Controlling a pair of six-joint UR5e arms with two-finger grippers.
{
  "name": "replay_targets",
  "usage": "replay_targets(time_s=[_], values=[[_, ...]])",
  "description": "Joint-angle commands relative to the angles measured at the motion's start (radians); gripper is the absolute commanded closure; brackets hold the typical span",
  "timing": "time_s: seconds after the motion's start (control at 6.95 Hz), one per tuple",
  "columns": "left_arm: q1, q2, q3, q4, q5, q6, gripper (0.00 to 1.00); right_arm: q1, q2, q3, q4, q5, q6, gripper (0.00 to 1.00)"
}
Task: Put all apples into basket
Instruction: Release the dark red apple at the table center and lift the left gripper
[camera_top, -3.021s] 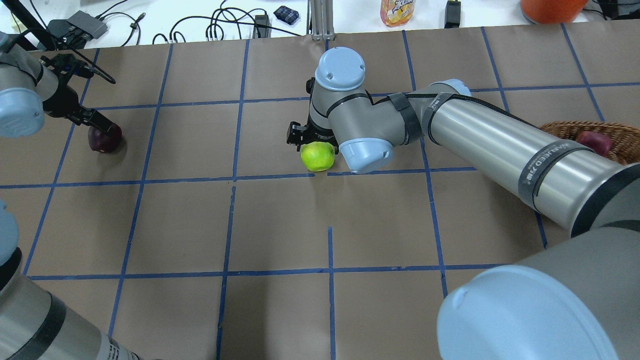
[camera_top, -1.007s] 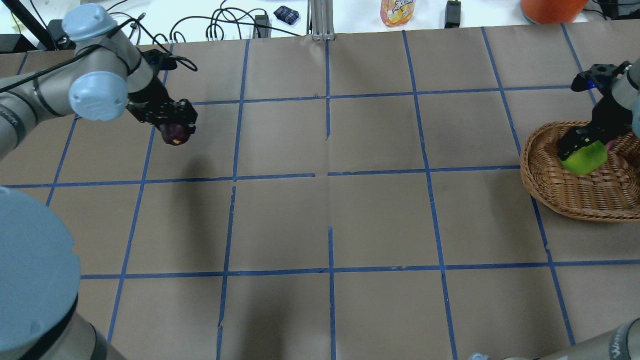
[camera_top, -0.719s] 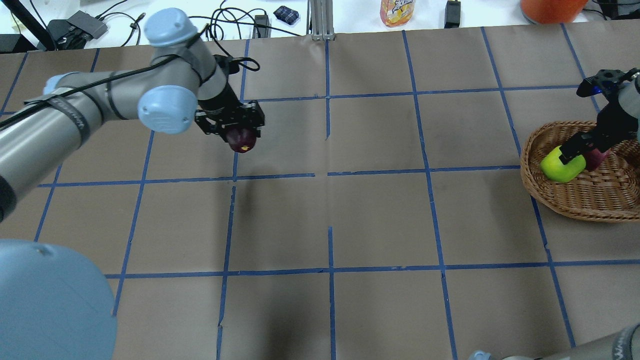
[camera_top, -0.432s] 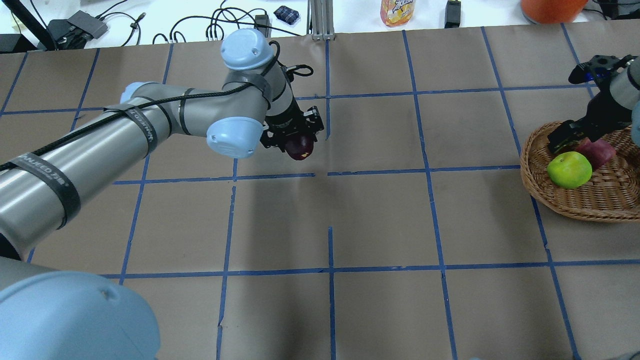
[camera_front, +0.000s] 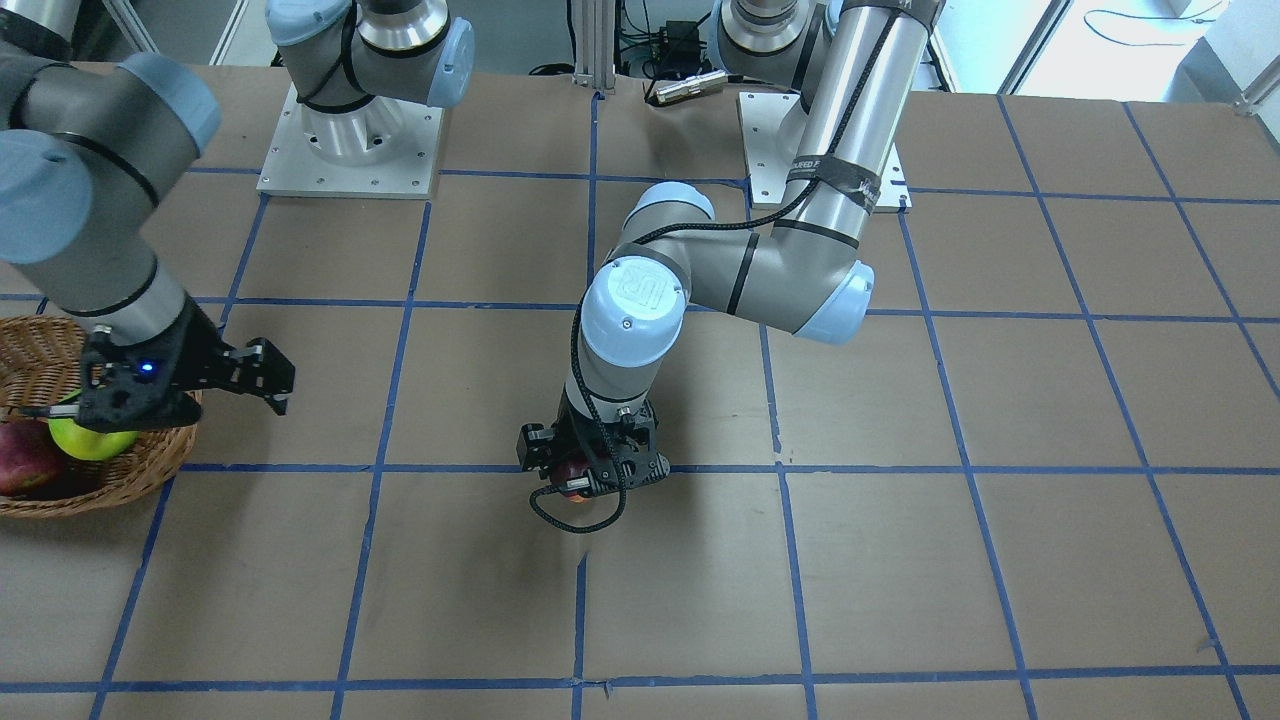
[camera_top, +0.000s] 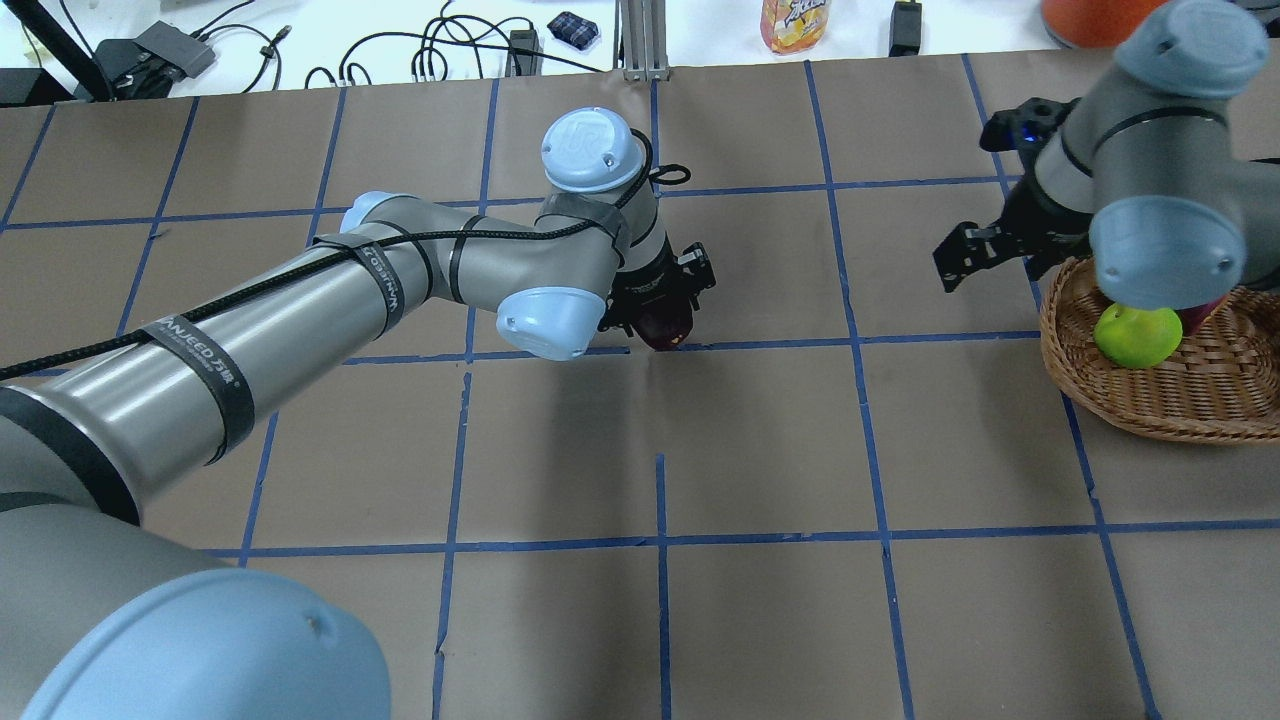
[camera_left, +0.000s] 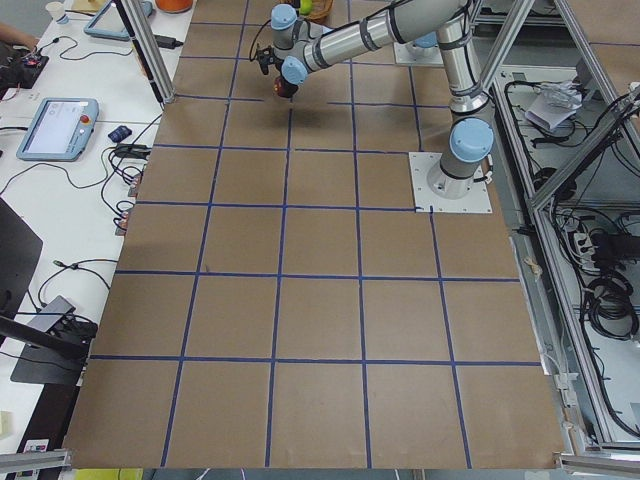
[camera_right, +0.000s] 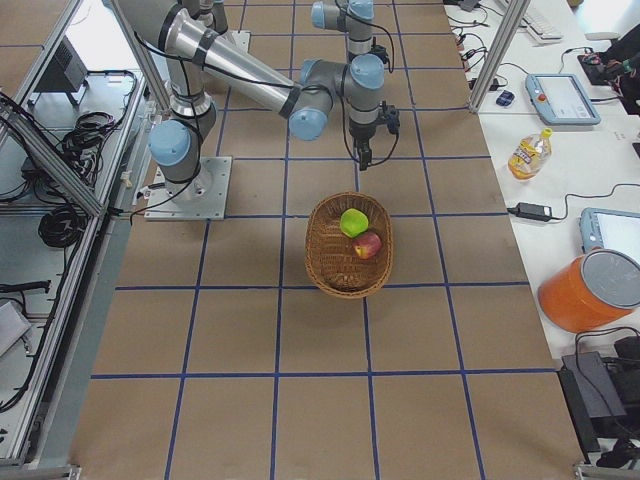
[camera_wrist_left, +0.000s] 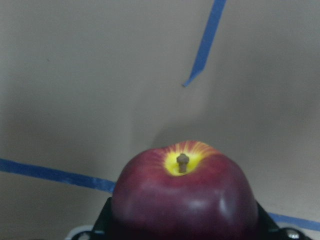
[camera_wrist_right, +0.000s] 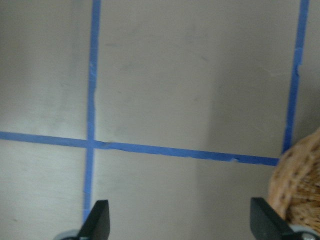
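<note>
My left gripper (camera_top: 668, 312) is opening to let go of the maroon-purple apple (camera_wrist_left: 182, 195) just above the table's middle; it also shows in the front view (camera_front: 583, 478). The green apple (camera_top: 1135, 337) and the red apple (camera_right: 368, 244) lie in the wicker basket (camera_top: 1150, 405) at the right. My right gripper (camera_top: 965, 255) is open and empty, just outside the basket's left rim, its fingertips (camera_wrist_right: 97, 220) wide apart over bare paper. In the overhead view the right arm's elbow hides part of the red apple.
Brown paper with blue tape lines covers the table. A juice bottle (camera_top: 795, 22), an orange bucket (camera_top: 1100, 18) and cables lie on the white bench beyond the far edge. The left arm stretches across the table's left half.
My left gripper carried the maroon apple from the far left to the table's middle. My right gripper let the green apple go in the basket and moved out past its left rim.
</note>
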Motion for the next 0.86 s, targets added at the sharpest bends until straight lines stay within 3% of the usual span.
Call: replay_targets(time_s=[0.0, 0.14, 0.43, 0.72], values=[[0.001, 0.017, 0.005, -0.012, 0.100, 0.022, 0.00, 0.148, 0.067, 0.000, -0.107, 0.011, 0.201, 0.00], [0.042, 0.050, 0.027, -0.073, 0.093, 0.082, 0.00, 0.172, 0.077, -0.005, -0.117, 0.017, 0.238, 0.00], [0.209, 0.174, 0.112, -0.345, 0.046, 0.329, 0.00, 0.227, 0.111, -0.014, -0.152, 0.161, 0.253, 0.00], [0.371, 0.283, 0.195, -0.626, 0.050, 0.607, 0.00, 0.343, 0.163, -0.036, -0.233, 0.185, 0.373, 0.00]])
